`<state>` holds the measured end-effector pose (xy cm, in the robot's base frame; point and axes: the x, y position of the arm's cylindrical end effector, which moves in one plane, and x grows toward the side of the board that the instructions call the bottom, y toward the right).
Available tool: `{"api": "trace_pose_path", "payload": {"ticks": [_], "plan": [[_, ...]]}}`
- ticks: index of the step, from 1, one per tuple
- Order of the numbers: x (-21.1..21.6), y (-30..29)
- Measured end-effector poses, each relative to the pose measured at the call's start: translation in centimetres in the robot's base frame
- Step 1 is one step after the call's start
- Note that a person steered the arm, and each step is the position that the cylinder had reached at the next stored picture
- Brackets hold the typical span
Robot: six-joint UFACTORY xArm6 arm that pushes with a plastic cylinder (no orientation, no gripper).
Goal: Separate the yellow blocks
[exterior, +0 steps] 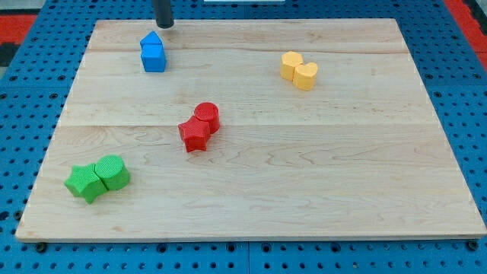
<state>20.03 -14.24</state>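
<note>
The yellow blocks sit as a touching pair in the table's (251,190) upper part, somewhat right of the middle, a little in from the top edge. The one toward the view's left, a yellow hexagonal block (291,65), presses against a yellow heart-shaped block (306,75) just below and right of it. No gap shows between them.

My tip (164,23), the lower end of the dark rod that serves as the tool, stands at the table's top edge, left of the middle. The tool is a plain rod with nothing to open or close, and it has hold of nothing. It is well apart from the yellow pair, far to their left.

Just below the tip, near the top left part of the table, are two blue blocks: a blue house-shaped block (151,41) and a blue cube (154,58) touching beneath it. The tip is near the upper one, but I cannot tell whether it touches.

Around the table's middle, a red cylinder (207,116) touches a red star-like block (195,135) below and left of it.

Near the bottom left corner, a green star-like block (84,183) touches a green rounded block (112,172) on its right.
</note>
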Motion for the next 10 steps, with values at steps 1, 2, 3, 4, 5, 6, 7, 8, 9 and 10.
{"api": "trace_pose_path", "payload": {"ticks": [1, 2, 3, 4, 5, 6, 7, 8, 9, 10], "plan": [[0.0, 0.5], [0.0, 0.5], [0.0, 0.7], [0.0, 0.7], [0.0, 1.4], [-0.6, 10.5], [-0.6, 18.9], [-0.2, 25.7], [8.4, 25.4], [12.0, 20.4]]}}
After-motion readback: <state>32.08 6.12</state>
